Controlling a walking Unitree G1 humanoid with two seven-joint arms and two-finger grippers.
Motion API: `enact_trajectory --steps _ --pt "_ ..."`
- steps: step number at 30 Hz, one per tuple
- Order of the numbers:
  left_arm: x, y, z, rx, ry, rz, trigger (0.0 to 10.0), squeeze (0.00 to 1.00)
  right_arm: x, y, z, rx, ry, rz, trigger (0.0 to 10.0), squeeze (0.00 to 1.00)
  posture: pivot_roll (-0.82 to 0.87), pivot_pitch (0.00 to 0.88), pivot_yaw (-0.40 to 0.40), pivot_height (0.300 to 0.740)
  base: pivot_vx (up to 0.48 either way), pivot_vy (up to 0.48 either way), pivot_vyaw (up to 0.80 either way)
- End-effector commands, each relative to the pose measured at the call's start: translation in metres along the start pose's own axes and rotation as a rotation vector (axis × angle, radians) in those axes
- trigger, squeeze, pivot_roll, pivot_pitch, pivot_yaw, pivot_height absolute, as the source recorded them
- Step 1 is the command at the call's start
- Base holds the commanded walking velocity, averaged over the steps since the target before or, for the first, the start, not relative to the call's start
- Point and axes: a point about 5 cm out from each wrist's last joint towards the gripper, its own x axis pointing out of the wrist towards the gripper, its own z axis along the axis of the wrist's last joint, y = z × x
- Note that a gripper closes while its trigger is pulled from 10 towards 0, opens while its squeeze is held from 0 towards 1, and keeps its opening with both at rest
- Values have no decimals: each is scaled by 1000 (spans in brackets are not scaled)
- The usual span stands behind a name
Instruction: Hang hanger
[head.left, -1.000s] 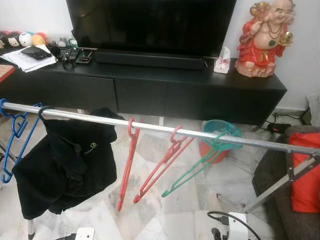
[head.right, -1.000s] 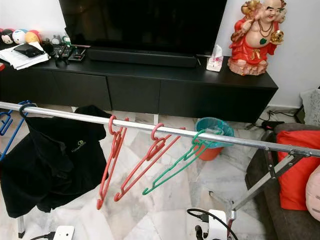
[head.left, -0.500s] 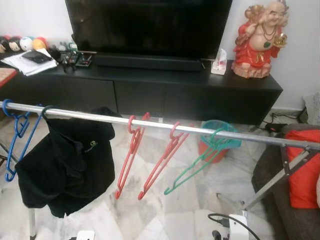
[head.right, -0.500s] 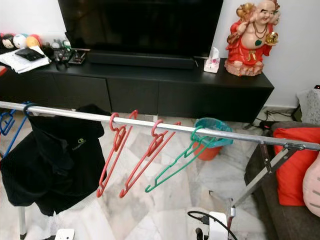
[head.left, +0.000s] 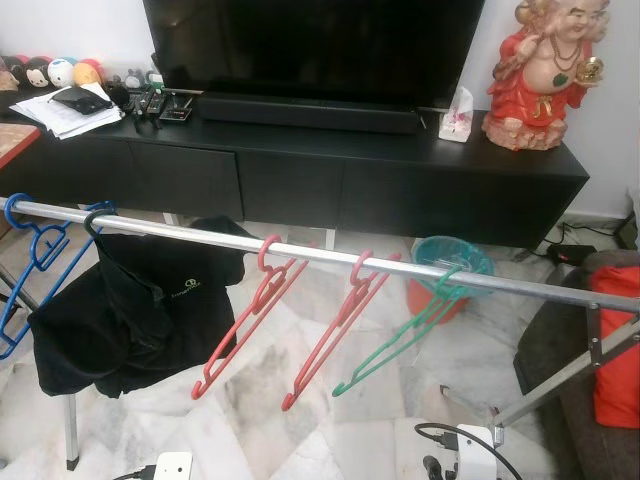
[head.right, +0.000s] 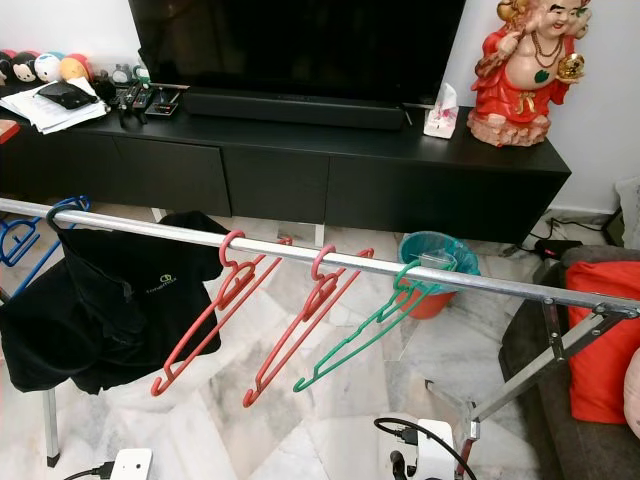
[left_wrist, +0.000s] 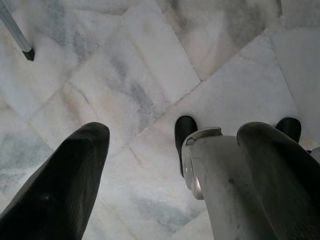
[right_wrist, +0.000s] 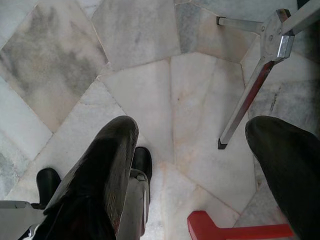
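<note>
Both hands hang low over the marble floor — left hand and right hand spread wide, apparently empty. Two red plastic hangers and a green hanger hook the metal rail.

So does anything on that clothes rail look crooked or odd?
Yes. The two red hangers and the green hanger hang tilted sharply sideways on the rail, not straight down. The black shirt droops bunched and lopsided beside the blue hanger.
</note>
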Motion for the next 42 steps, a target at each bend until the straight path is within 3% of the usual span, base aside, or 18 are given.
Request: enact_trajectory --steps 1,42 --pt "-1 -1 -7 1 32 0 10000 0 0 -3 0 2 -1 -6 10000 0 10 0 -54 740 0 337 0" --pt "-3 4 -15 18 55 1 10000 0 0 -1 2 2 -4 -4 10000 0 13 0 -47 740 0 272 0"
